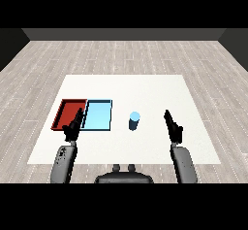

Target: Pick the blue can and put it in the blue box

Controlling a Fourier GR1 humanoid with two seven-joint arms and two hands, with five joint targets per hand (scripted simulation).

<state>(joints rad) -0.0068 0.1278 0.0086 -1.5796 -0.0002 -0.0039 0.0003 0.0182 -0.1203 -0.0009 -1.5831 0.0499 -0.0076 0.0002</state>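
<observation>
From my station I see the blue can [134,121] standing upright on the white table [145,88], just to the right of the light blue tray [98,115] and clear of it, with a strip of bare table between them. The can's pale top faces up and nothing touches it. The light blue tray lies side by side with the red tray [68,111], the red one on the left, their long edges meeting. My left hand [73,127] hangs over the near edge of the two trays, about where they meet, its fingers straight and pointing away from me, holding nothing. The grey left forearm [64,162] runs back from it toward the lower left corner. My right hand [173,125] is to the right of the can, well apart from it, over bare table; its fingers are also extended forward and relaxed, and nothing is in it. The right forearm [184,165] comes in from the lower right. Beyond the table I can see a grey wooden plank floor [124,54].
</observation>
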